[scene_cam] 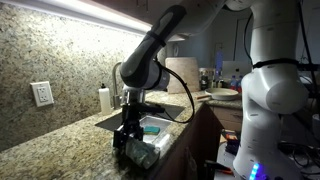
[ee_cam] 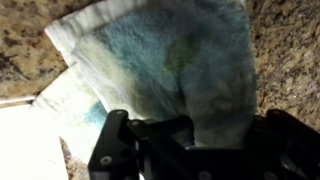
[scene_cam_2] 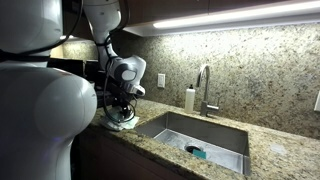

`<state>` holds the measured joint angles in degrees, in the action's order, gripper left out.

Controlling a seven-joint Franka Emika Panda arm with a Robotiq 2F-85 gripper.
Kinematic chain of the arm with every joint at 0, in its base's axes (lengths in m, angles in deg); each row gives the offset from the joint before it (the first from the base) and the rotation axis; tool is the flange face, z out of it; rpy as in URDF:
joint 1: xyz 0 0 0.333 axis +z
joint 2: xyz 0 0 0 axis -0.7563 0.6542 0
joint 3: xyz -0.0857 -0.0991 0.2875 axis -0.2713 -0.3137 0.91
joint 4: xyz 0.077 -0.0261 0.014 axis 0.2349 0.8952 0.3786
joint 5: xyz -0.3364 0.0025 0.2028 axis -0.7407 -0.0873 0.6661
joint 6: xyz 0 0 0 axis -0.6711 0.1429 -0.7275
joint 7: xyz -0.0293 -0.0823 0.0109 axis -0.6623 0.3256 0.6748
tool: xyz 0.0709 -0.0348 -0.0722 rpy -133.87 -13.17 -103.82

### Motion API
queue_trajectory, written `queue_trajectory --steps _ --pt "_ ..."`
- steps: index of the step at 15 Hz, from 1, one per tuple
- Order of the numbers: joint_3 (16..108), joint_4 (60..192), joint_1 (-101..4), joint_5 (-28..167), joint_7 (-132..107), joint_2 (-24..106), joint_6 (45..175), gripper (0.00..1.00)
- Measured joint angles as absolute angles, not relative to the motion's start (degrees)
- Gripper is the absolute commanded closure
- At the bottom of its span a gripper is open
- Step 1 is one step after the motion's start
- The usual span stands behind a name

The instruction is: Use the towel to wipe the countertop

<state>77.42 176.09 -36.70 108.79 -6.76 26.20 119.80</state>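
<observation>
A pale towel with blue-green blotches (ee_cam: 170, 60) fills most of the wrist view and hangs from my gripper (ee_cam: 190, 130), which is shut on its lower edge. In an exterior view the gripper (scene_cam: 130, 135) presses the towel (scene_cam: 138, 152) onto the speckled granite countertop (scene_cam: 60, 150) near the front edge. In an exterior view the gripper (scene_cam_2: 118, 108) stands at the left of the counter (scene_cam_2: 280, 150) with the towel (scene_cam_2: 122, 120) bunched under it.
A steel sink (scene_cam_2: 195, 135) with a faucet (scene_cam_2: 205, 85) and a white soap bottle (scene_cam_2: 189, 99) lies beside the gripper. A wall outlet (scene_cam: 42, 93) sits on the backsplash. The bottle (scene_cam: 105, 98) stands behind the arm. The robot's white base (scene_cam: 275, 90) is close by.
</observation>
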Motion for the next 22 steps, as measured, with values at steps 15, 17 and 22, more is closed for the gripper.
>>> queue_trajectory --steps 15,17,22 --pt "78.4 169.0 -36.4 97.1 -11.7 22.7 107.1 0.00" --pt "78.4 168.6 -36.3 93.8 -14.1 21.5 107.1 0.00" --pt "77.4 168.6 -36.9 91.5 -15.8 20.5 107.1 0.00"
